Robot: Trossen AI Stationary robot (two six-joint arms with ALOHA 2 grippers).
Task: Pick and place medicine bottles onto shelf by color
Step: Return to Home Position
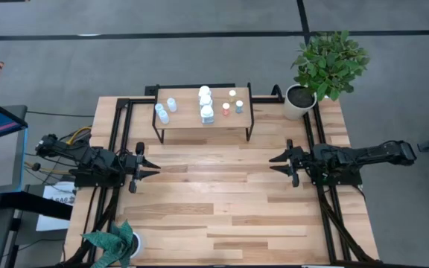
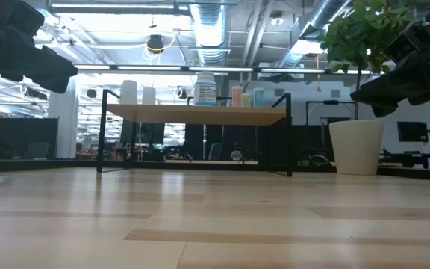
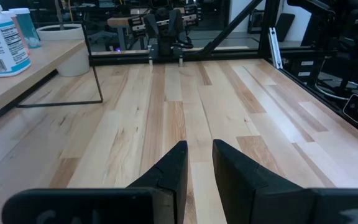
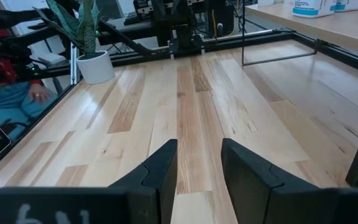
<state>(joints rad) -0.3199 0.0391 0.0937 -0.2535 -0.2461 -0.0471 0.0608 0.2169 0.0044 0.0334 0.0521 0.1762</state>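
Medicine bottles (image 1: 206, 104) all stand upright on the shelf (image 1: 185, 117): small white ones at its left end, larger labelled white ones mid-board, a reddish bottle (image 1: 226, 109) and a greenish bottle (image 1: 239, 106) toward its right end. Expect light, rigid, smooth plastic that tips easily; should you regrip, pinch the cylinder body below the cap. Left gripper (image 1: 155, 169) and right gripper (image 1: 272, 164) hover in front of the shelf, well apart from it, with fingers narrowly parted and empty.

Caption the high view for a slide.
Medicine bottles on the shelf; left pincer and right pincer hover open, empty.
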